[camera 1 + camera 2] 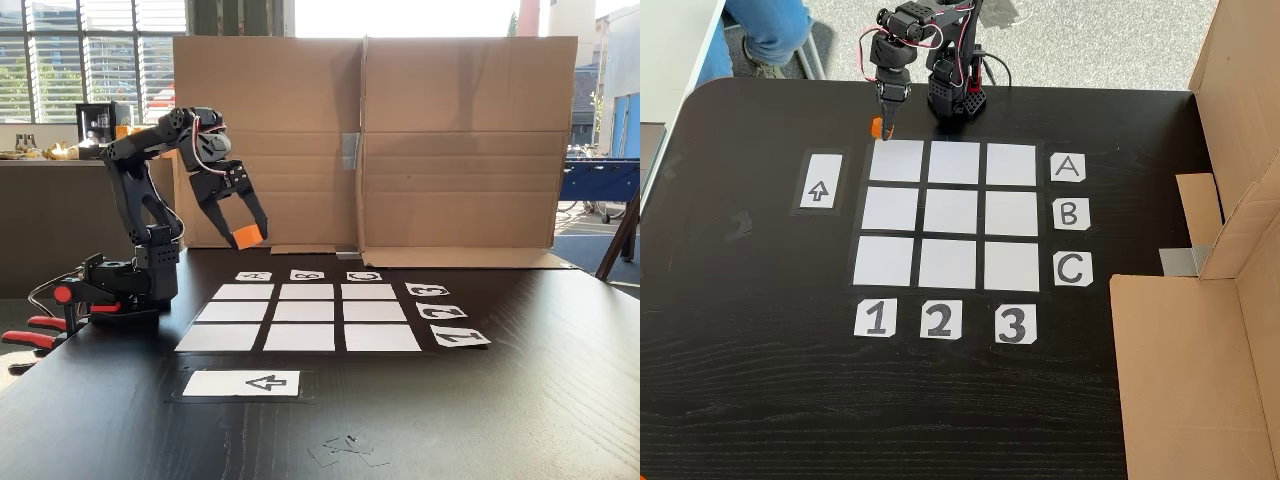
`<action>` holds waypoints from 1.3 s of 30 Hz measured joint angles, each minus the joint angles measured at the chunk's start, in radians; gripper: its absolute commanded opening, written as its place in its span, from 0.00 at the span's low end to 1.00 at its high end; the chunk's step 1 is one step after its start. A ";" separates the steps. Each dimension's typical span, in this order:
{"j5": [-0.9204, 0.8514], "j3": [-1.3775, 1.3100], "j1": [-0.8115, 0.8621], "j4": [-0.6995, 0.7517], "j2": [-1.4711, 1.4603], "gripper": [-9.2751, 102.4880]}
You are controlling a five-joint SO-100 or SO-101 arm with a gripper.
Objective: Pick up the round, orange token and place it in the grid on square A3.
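The orange token [247, 237] [877, 127] hangs in the air, pinched between the black fingers of my gripper [245, 236] [881, 126], which is shut on it. In the view from above, the gripper hovers at the top left corner of the grid [923, 210], just beyond the corner cell. From the side, it is well above the table, over the grid's left column. Square A3 [243, 292] [1012, 162] is bare; it is the corner cell in line with the "A" tag [1067, 168] and the "3" tag [1014, 324].
A white arrow card [243, 383] [820, 190] lies beside the grid. A folded cardboard wall [450, 150] [1230, 200] stands along the table's far side. Red-handled clamps [40, 325] hold the arm's base. Paper scraps [345, 448] lie near the front edge. A person's legs [775, 30] are by the table.
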 measured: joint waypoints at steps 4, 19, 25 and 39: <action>-0.006 0.103 -0.156 0.012 0.144 0.08; -0.195 0.291 -0.537 0.012 0.270 0.08; -0.204 0.357 -0.729 0.012 0.270 0.08; -0.236 0.508 -1.049 -0.026 0.230 0.08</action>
